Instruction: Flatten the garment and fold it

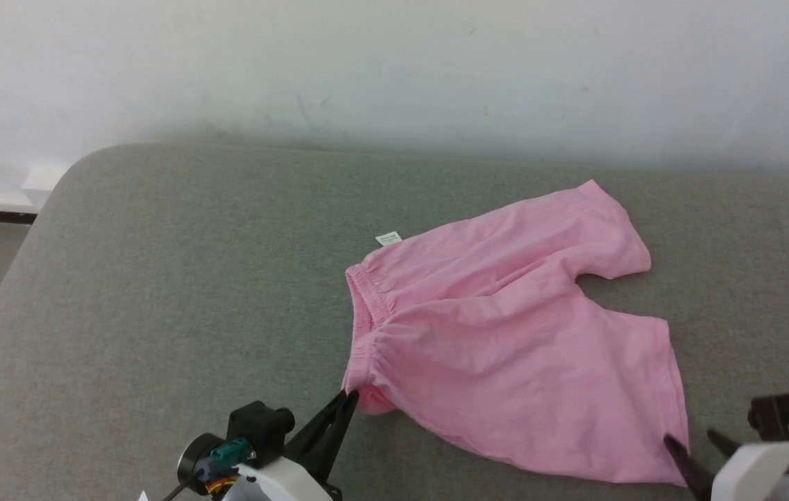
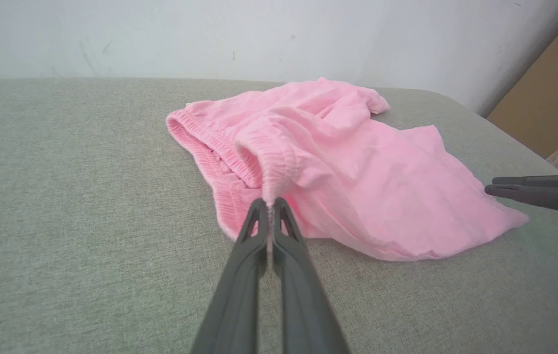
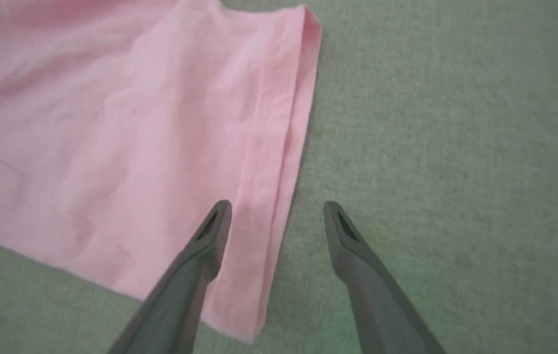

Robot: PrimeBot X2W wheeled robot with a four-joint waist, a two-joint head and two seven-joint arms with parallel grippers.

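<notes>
A: Where are the shorts (image 1: pixel 506 327)?
B: Spread on the grey woven surface (image 1: pixel 158 292), bare room left. My left tool (image 2: pixel 270 204) pinches the gathered waistband (image 2: pixel 271 162); right tool (image 3: pixel 276 206) gapes wide at a hem (image 3: pixel 289 147).

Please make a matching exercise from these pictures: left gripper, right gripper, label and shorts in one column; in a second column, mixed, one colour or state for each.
Column 1:
1 left gripper
2 right gripper
3 label
4 shorts

Column 2:
A white
B open
C pink, lying on the grey surface
D shut on the waistband

Pairs: 1-D, 2-B, 3-A, 4-C
</notes>
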